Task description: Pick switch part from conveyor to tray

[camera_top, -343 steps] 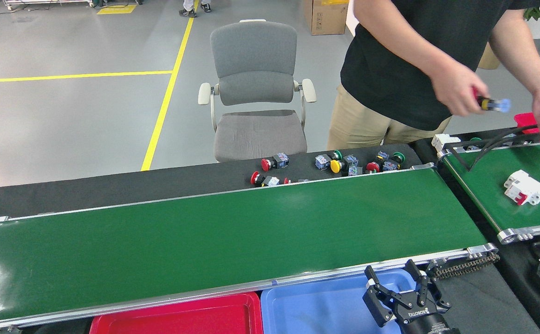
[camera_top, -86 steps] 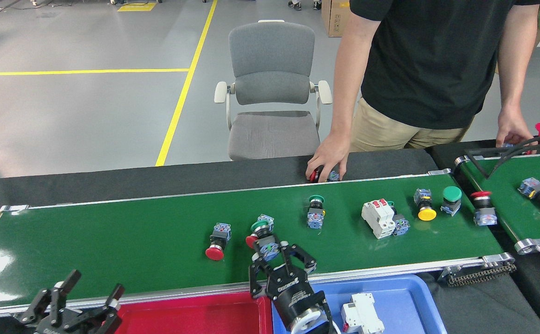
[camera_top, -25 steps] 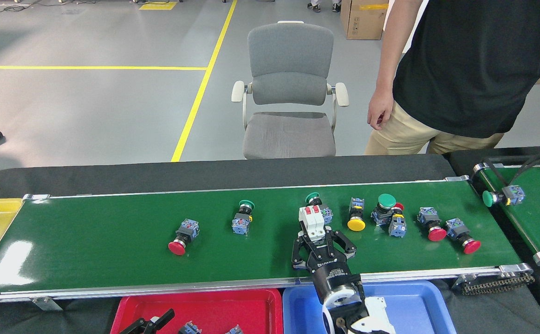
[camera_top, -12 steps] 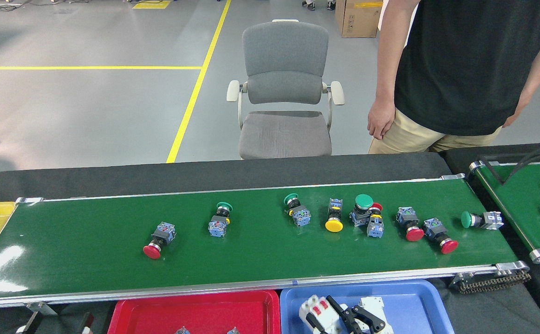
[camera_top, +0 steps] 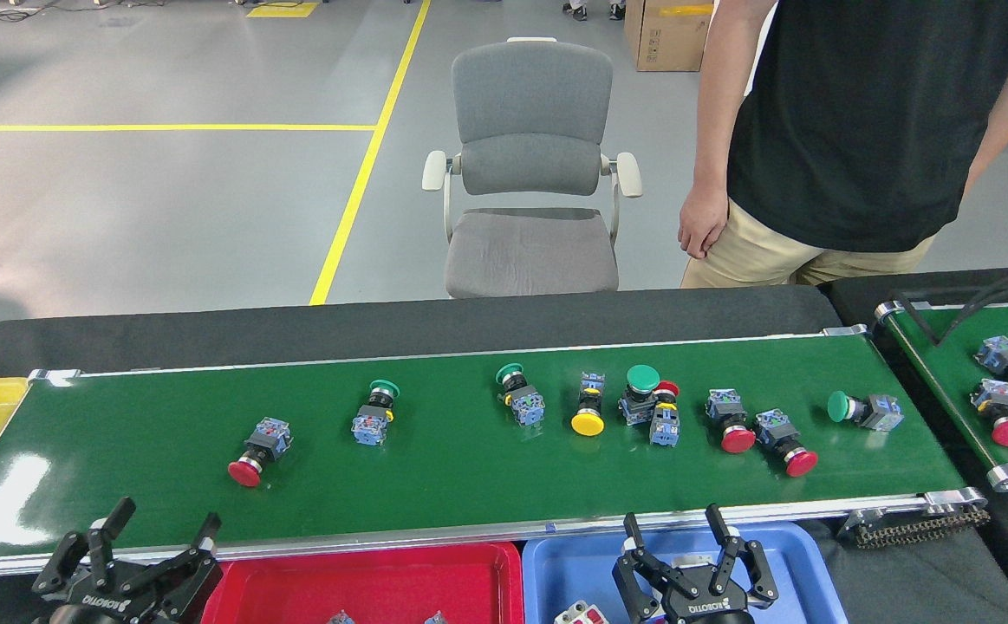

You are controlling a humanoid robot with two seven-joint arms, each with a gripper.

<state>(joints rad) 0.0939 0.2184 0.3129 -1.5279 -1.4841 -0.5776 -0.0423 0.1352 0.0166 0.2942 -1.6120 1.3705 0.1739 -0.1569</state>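
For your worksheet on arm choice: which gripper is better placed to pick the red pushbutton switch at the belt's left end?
Left. The left gripper hangs open just below the red pushbutton switch; the right gripper sits far along the conveyor.

The conveyor [camera_top: 469, 468] has a smooth dark-green belt with a slight sheen, glaring white near its left end; its side rails look like brushed silver metal; the red tray [camera_top: 365, 581] and the blue tray [camera_top: 573, 555] look like smooth, glossy moulded plastic; the switch parts on the belt, such as the yellow-capped one [camera_top: 588, 414], have shiny plastic caps and duller blue-grey bodies; the chair [camera_top: 531, 173] is covered in matt grey cloth, with smooth pale armrests; the cardboard box [camera_top: 664, 35] is plain brown; the floor [camera_top: 122, 208] is smooth grey, faintly glossy.
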